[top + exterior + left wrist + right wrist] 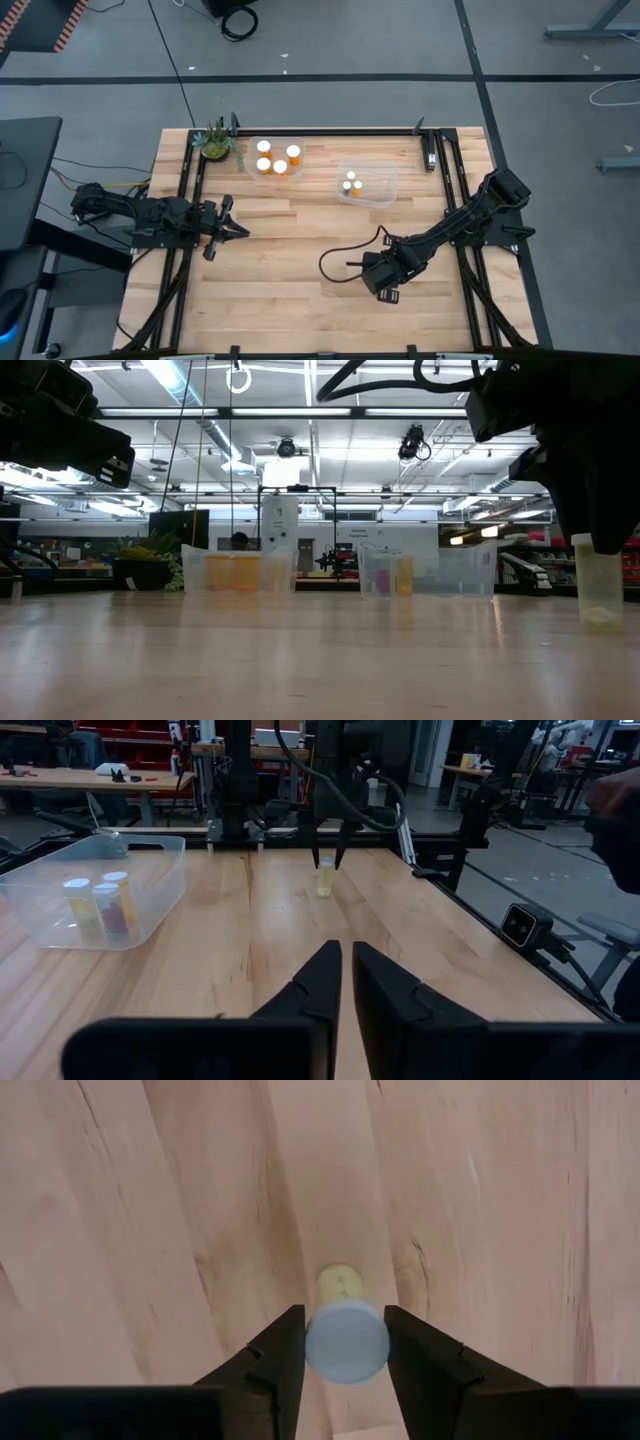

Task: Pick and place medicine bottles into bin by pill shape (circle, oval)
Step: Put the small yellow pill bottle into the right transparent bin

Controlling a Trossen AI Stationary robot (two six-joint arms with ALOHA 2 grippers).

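One medicine bottle [347, 1342], pale and translucent with a white round cap, stands upright on the wooden table near the front right. My right gripper [346, 1350] points straight down over it and is shut on its cap. The low view shows the bottle's body [598, 585] below the dark gripper, its base on the table. In the high view the right gripper [385, 283] hides the bottle. My left gripper [346, 982] is shut, holds nothing, and waits level at the table's left side [232, 230]. My right gripper pinches the bottle's white cap [312, 1342] between its two fingers, one on each side. The fingers come from above and point down. The bottle stands upright with its base [600, 618] on the table.
Two clear bins stand at the far side: one [276, 158] holds several orange bottles, the other [368, 184] holds three bottles. A small potted plant [216, 142] sits at the far left corner. A black cable [335, 262] loops beside the right gripper.
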